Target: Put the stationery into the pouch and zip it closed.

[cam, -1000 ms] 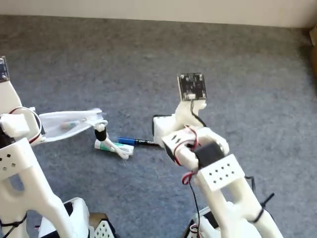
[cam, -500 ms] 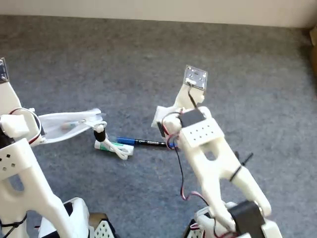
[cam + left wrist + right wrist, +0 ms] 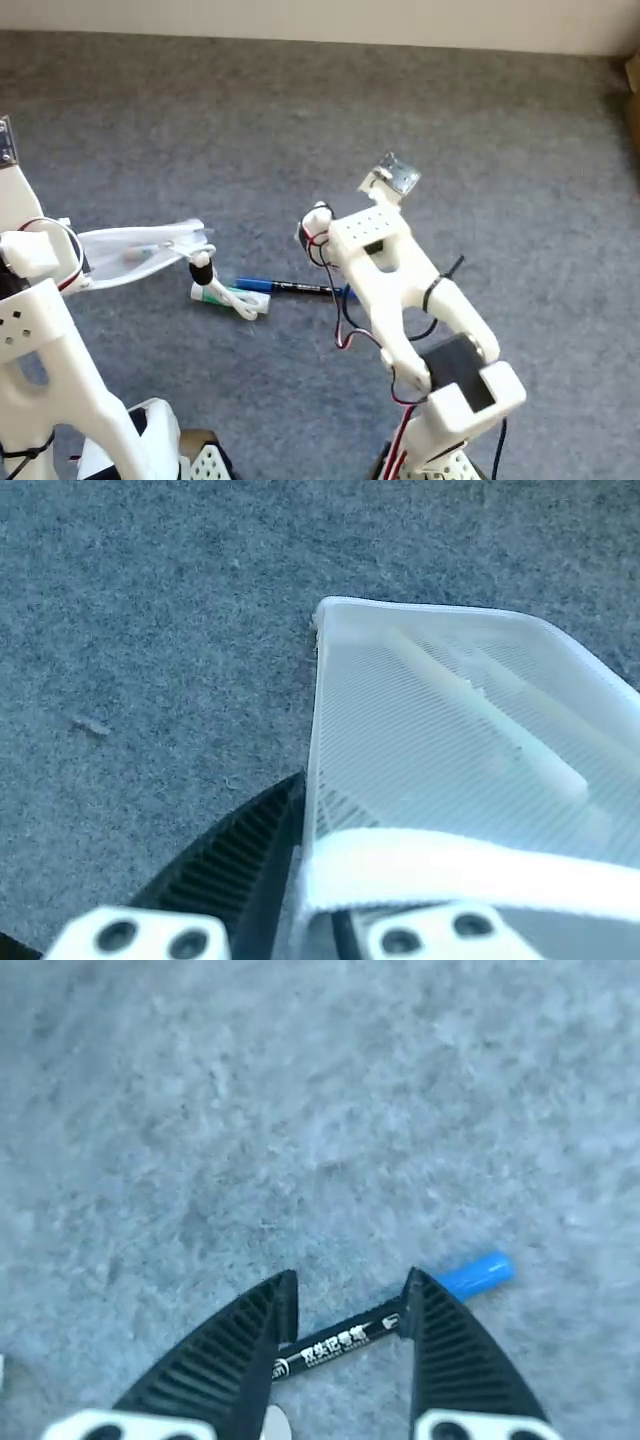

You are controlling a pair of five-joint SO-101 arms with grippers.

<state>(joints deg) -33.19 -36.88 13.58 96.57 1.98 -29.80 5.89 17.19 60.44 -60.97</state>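
Observation:
A white mesh pouch (image 3: 140, 248) hangs off the carpet at the left, with my left gripper (image 3: 312, 865) shut on its edge band. Pale stick shapes show through the mesh (image 3: 470, 740). A black pen with a blue cap (image 3: 290, 288) lies on the carpet beside the pouch's mouth. My right gripper (image 3: 345, 1305) stands open right over the pen (image 3: 345, 1340), one finger on each side of its black barrel. In the high view the right arm (image 3: 375, 250) hides its own fingers. A white and green tube (image 3: 228, 297) lies next to the pen's left end.
A small black-capped white item (image 3: 203, 268) sits by the pouch's mouth, above the tube. Grey carpet (image 3: 480, 130) stretches open behind and to the right. The left arm's white body (image 3: 40, 340) fills the lower left corner.
The right arm has tipped forward and down, bringing its gripper over the pen. The left arm, pouch, pen and tube have stayed where they were.

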